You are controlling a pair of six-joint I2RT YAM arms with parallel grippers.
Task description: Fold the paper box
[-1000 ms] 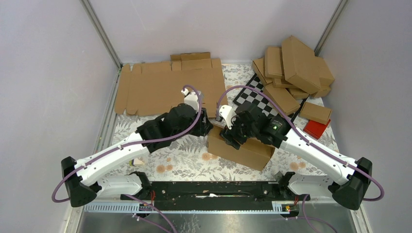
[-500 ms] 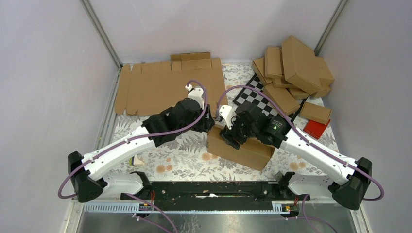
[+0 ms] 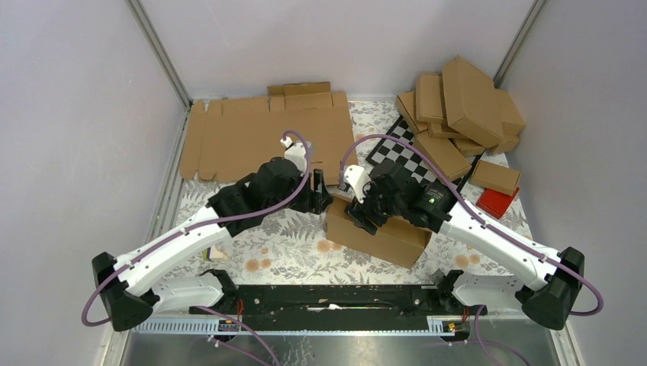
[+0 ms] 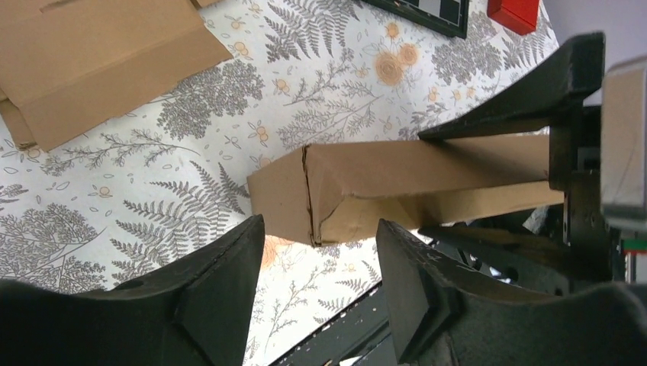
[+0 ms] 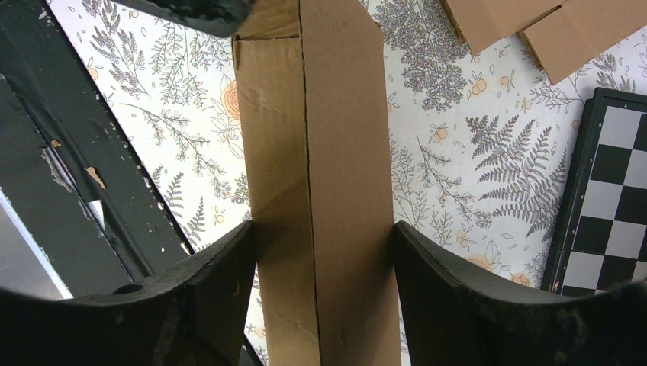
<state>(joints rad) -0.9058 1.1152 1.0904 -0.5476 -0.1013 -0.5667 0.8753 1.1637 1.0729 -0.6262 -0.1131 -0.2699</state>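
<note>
**Closing stage of the fold.** The paper box (image 3: 379,235) is held up over the middle of the table (image 3: 290,252), apparently formed into a closed, shallow carton. The right end effector (image 5: 324,286) pinches it across its narrow width. The left end effector (image 4: 319,229), spread and empty, hovers just beside the box's end corner. The next move probably calls for pressing that end seam flush.

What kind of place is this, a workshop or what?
Probably a lab test cell for box folding: plain walls enclose a small table, the paper box is held up over its centre, flat cardboard sheets and folded boxes lie behind.
</note>
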